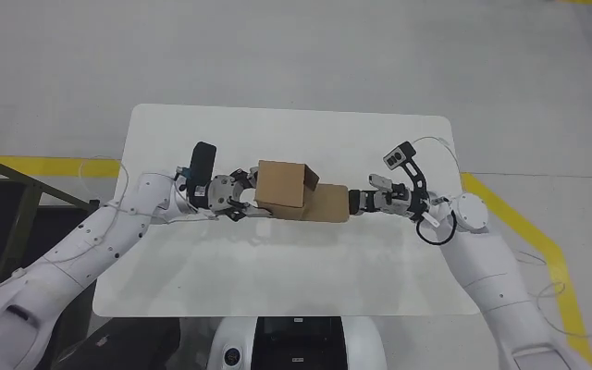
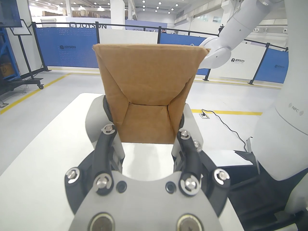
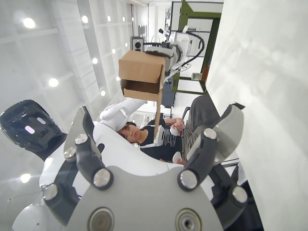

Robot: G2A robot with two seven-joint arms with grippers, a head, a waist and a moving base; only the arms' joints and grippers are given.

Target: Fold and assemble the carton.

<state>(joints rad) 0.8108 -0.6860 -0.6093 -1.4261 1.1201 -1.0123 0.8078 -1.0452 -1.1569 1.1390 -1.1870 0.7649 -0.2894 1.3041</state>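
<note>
Carton (image 1: 282, 185) of brown cardboard, one end clamped between left fingers (image 2: 108, 126) over white worktop (image 1: 277, 277); right fingers (image 3: 83, 123) spread wide, empty, beside its far flap.

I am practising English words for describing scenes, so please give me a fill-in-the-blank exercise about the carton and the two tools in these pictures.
1. The left tool grips the carton, which is ____ in colour.
2. The right tool is ____, not shut, and grips nothing.
3. The table below them is ____ in colour.
Missing words: brown; open; white.
</note>
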